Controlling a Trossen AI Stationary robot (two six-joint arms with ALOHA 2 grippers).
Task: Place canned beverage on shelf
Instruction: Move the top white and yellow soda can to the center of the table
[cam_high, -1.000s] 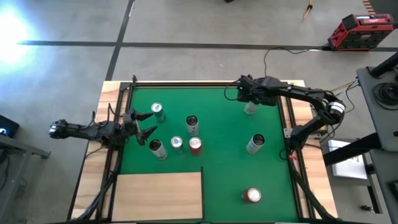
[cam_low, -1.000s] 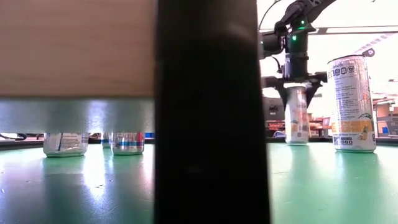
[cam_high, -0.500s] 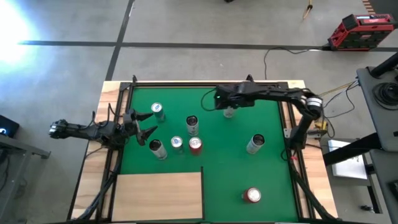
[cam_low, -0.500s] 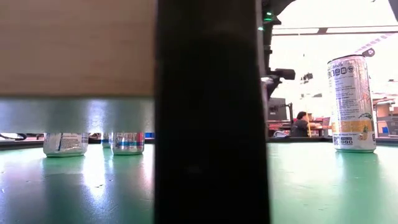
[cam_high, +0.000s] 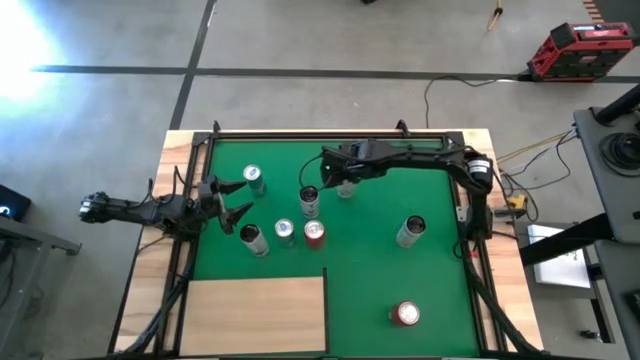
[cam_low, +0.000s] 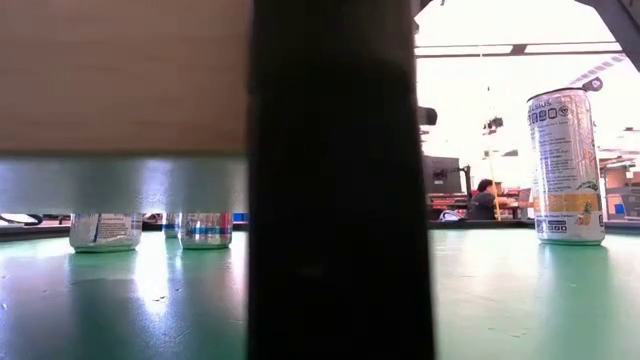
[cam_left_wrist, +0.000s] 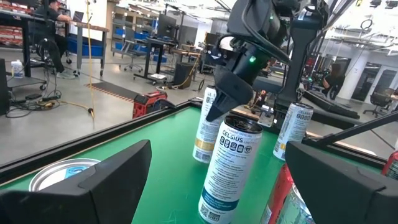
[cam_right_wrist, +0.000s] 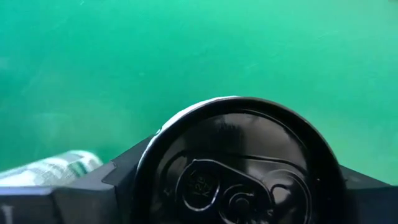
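My right gripper (cam_high: 343, 183) reaches across the far middle of the green mat and is shut on a pale tall can (cam_left_wrist: 204, 127), whose black lid (cam_right_wrist: 239, 168) fills the right wrist view. My left gripper (cam_high: 237, 199) is open and empty at the mat's left edge; the left wrist view looks past it (cam_left_wrist: 217, 193). The shelf (cam_high: 255, 315), a pale wood panel, lies at the near left. In the low view a black post (cam_low: 335, 180) hides the held can. My right gripper pinches the can's upper end, just below its rim (cam_right_wrist: 146, 165), between its two fingers, one on each side. The fingers (cam_left_wrist: 221, 99) come from above, pointing down. The can stands upright below them; whether its base is clear of the mat, I cannot tell.
Several other cans stand on the mat: one right beside the held can (cam_high: 308, 200), one at far left (cam_high: 254, 178), a cluster in the middle (cam_high: 284, 232), one at right (cam_high: 410, 230) and one at near right (cam_high: 405, 314). A dark frame (cam_high: 330, 135) borders the mat.
My right gripper has carried the can from the mat's far right corner toward the left edge and slightly nearer, to the far middle, next to another can. The can has stayed upright in the hold. It has passed behind the black post in the low view.
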